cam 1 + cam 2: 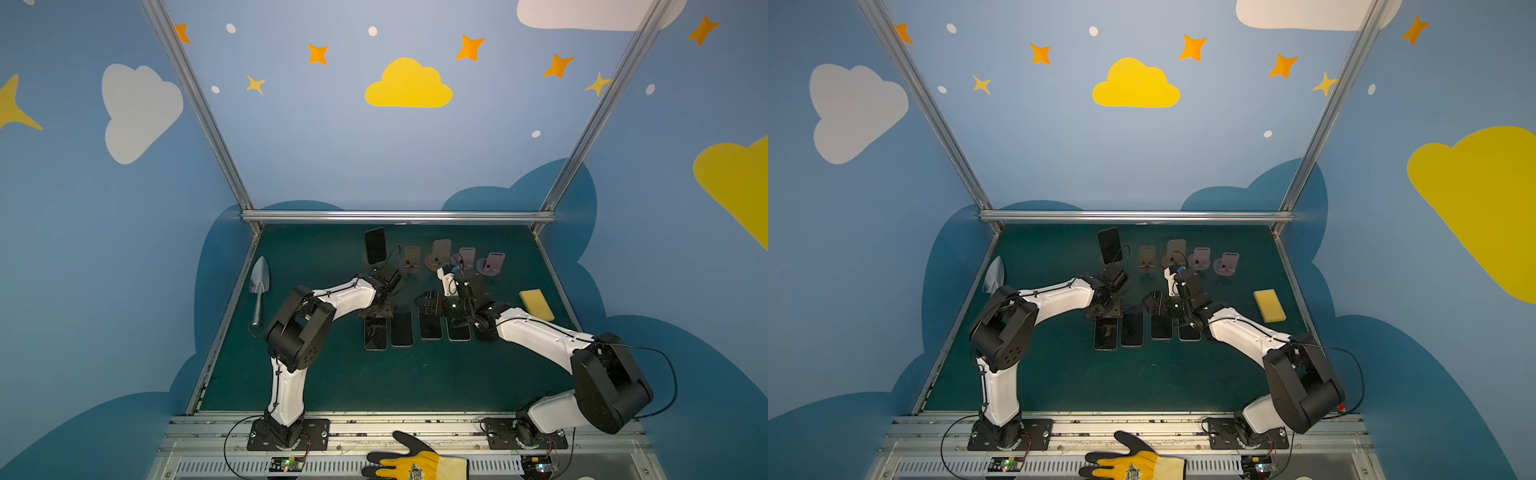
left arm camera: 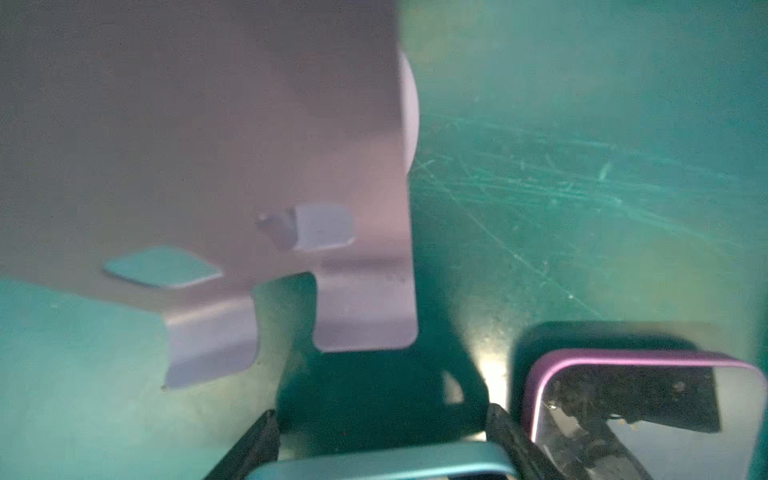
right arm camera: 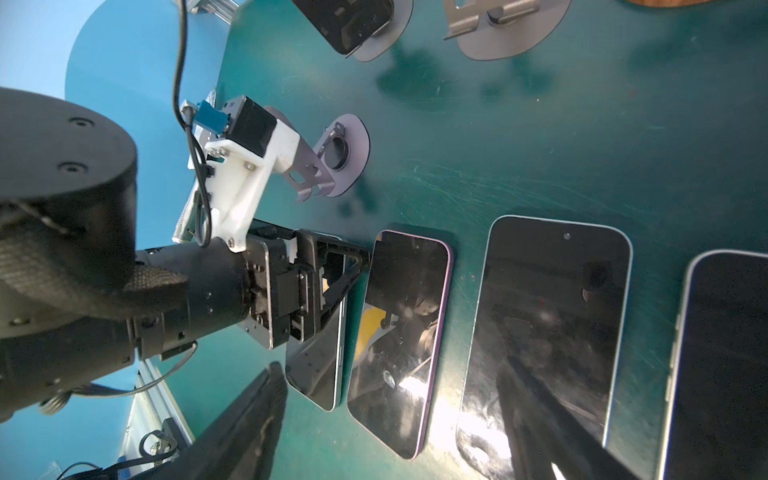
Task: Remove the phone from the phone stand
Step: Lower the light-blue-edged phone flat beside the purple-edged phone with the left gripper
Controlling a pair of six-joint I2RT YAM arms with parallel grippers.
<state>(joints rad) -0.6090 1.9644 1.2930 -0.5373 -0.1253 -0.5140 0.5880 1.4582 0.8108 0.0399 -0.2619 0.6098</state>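
A dark phone [image 1: 375,245] leans upright in the phone stand at the back left, also seen in the right wrist view as the phone [image 3: 349,20]. Beside it stand several empty stands [image 1: 411,257]. My left gripper [image 1: 376,309] is shut on the top end of a teal-edged phone [image 2: 382,461], which lies at the left end of a row of phones [image 1: 401,326] flat on the green mat. An empty stand [image 2: 249,166] fills the left wrist view just beyond it. Over the row's middle my right gripper [image 1: 430,303] hangs open with nothing held; its fingers [image 3: 249,415] straddle a purple-edged phone [image 3: 403,340].
A metal trowel [image 1: 259,282] lies by the mat's left edge. A yellow sponge [image 1: 537,304] sits at the right. A yellow and black glove [image 1: 415,461] rests on the front rail. Metal frame bars [image 1: 395,216] bound the mat at the back and sides.
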